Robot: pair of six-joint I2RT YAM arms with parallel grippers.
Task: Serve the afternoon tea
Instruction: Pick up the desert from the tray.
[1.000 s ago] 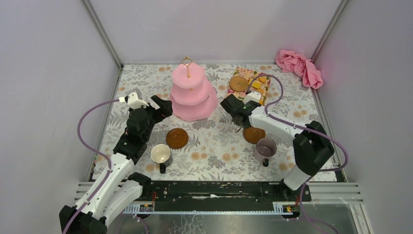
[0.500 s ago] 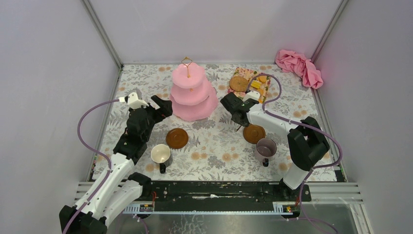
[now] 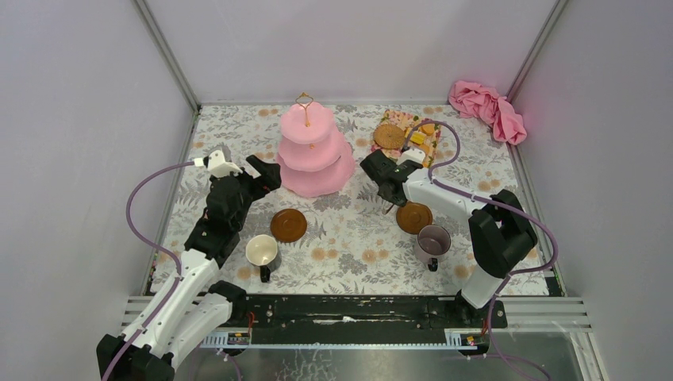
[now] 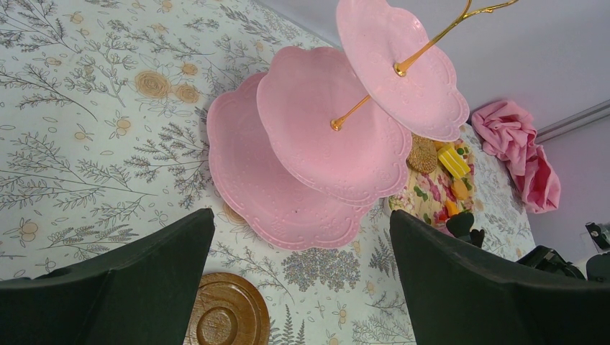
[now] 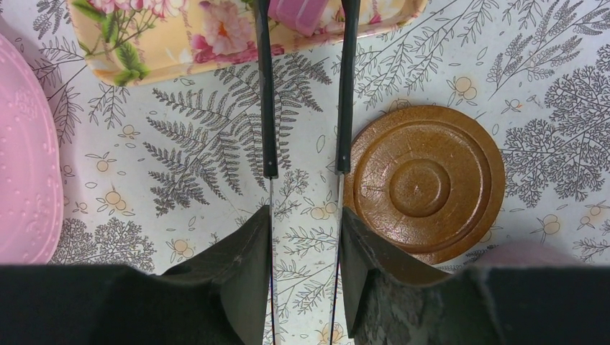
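The right gripper [image 5: 306, 215] is pinched on the slim black tongs [image 5: 267, 108], and a pink piece [image 5: 306, 11] lies between their two arms on the floral rectangular tray [image 5: 180, 50]. Small orange and yellow biscuits [image 3: 424, 133] lie on the same tray. A brown round wooden saucer [image 5: 421, 183] sits just beside the tongs, and the purple mug [image 3: 433, 239] stands near it. The left gripper [image 4: 300, 215] hangs spread wide, facing the pink three-tier cake stand [image 4: 324, 144]. A second brown saucer [image 4: 229, 316] and the white mug [image 3: 261, 251] stand nearer the arm bases.

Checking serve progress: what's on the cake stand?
Nothing visible: the stand shows bare pink tiers. Inner parts of the lower two tiers are covered by the tiers above.
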